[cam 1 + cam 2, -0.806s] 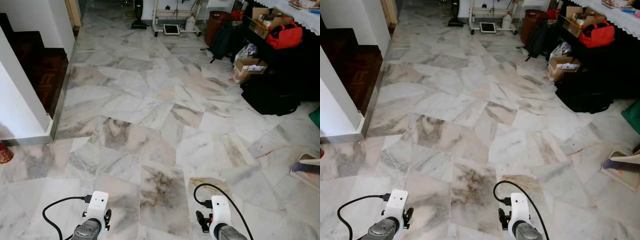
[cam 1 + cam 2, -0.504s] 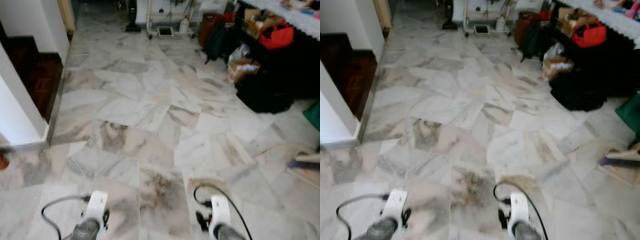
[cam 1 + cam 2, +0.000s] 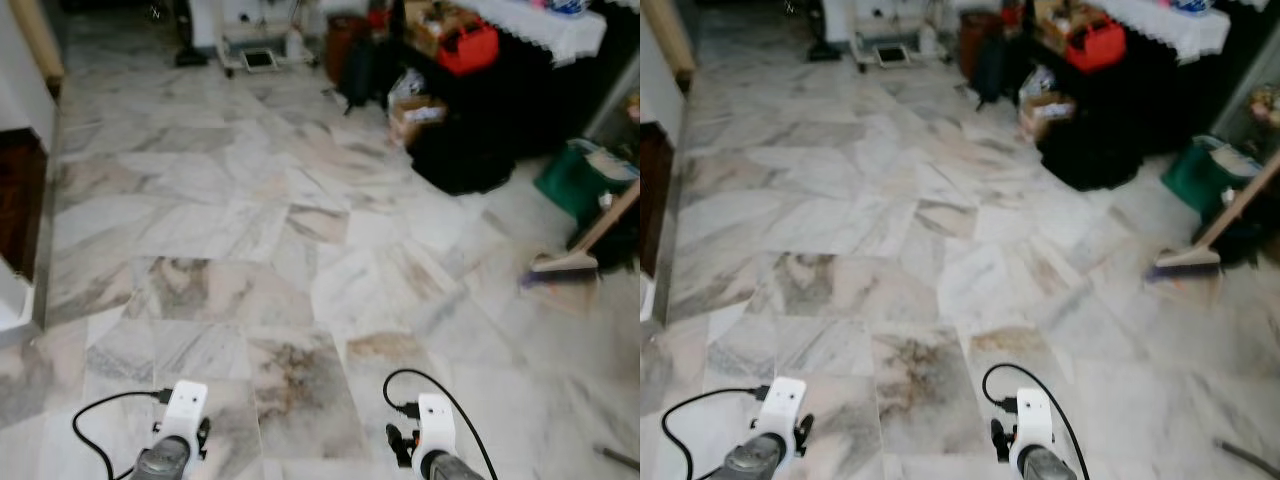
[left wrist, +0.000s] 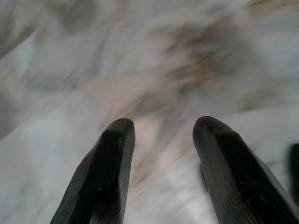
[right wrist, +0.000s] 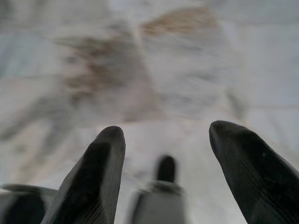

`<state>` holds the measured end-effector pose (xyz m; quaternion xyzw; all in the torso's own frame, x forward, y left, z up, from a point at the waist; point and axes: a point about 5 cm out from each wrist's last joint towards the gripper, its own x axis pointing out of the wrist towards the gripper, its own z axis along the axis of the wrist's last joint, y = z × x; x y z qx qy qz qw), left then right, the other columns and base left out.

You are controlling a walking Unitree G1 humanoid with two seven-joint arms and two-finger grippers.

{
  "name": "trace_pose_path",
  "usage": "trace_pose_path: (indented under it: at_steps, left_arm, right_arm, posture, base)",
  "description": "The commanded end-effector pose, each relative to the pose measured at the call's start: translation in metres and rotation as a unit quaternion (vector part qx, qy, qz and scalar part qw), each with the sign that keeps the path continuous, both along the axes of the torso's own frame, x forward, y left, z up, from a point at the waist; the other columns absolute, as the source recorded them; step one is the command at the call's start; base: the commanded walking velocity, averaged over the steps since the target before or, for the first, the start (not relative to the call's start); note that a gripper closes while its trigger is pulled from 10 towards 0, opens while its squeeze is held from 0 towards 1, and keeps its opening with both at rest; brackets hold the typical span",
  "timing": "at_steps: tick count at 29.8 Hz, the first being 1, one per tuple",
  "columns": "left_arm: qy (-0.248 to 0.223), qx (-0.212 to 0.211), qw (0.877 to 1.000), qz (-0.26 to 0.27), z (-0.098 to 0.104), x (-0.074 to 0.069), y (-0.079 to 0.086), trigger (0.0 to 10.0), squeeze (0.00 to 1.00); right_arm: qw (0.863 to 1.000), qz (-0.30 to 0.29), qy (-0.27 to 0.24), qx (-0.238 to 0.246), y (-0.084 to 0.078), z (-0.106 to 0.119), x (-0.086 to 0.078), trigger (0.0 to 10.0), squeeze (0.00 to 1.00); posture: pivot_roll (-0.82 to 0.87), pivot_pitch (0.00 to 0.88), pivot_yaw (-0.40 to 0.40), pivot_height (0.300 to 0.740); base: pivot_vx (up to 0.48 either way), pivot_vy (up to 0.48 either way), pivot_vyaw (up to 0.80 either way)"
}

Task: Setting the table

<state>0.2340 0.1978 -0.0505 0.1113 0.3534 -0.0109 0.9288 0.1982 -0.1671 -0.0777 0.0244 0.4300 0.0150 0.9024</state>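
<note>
Walking marble floor (image 3: 250, 230). Left gripper (image 4: 161, 154) and right gripper (image 5: 161, 158) low, fingers spread, empty. Table (image 3: 540, 25) beyond red bag (image 3: 470, 47); no tableware identifiable. Best steer wide of broom (image 3: 575, 250).

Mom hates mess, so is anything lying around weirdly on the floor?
Yes. A broom leans tilted on the marble floor at the right, and bags and a cardboard box sit piled by the table.

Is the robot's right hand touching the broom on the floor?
Apart. In the left eye view the right gripper hangs low near the robot, while the broom lies far off to the right, with bare marble floor between them.
</note>
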Motion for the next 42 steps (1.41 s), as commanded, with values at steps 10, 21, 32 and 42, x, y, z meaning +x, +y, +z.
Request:
trace_pose_path:
  at_steps: [10, 21, 32, 42]
  left_arm:
    - [0.013, 0.028, 0.999, -0.041, 0.003, 0.001, 0.011, 10.0, 0.00]
    - [0.010, 0.023, 0.999, -0.033, 0.003, 0.001, 0.012, 10.0, 0.00]
    - [0.006, 0.023, 1.000, -0.015, 0.001, 0.001, 0.008, 10.0, 0.00]
    - [0.015, 0.013, 1.000, -0.012, 0.000, -0.001, 0.005, 10.0, 0.00]
  right_arm:
    - [0.999, -0.045, -0.014, 0.023, 0.010, 0.003, 0.007, 10.0, 0.00]
    - [0.999, -0.043, -0.001, 0.017, 0.006, -0.002, -0.003, 10.0, 0.00]
    - [0.999, -0.037, -0.012, 0.009, 0.000, 0.004, 0.007, 10.0, 0.00]
    - [0.999, -0.033, -0.011, 0.009, 0.001, 0.003, 0.006, 10.0, 0.00]
  posture:
    - [0.11, 0.093, 0.080, 0.740]
    - [0.12, 0.102, 0.057, 0.740]
    - [0.11, 0.100, 0.032, 0.740]
    - [0.11, 0.105, 0.031, 0.740]
  base:
    - [0.000, 0.000, -0.73]
    - [0.000, 0.000, -0.73]
    - [0.000, 0.000, -0.73]
    - [0.000, -0.191, -0.73]
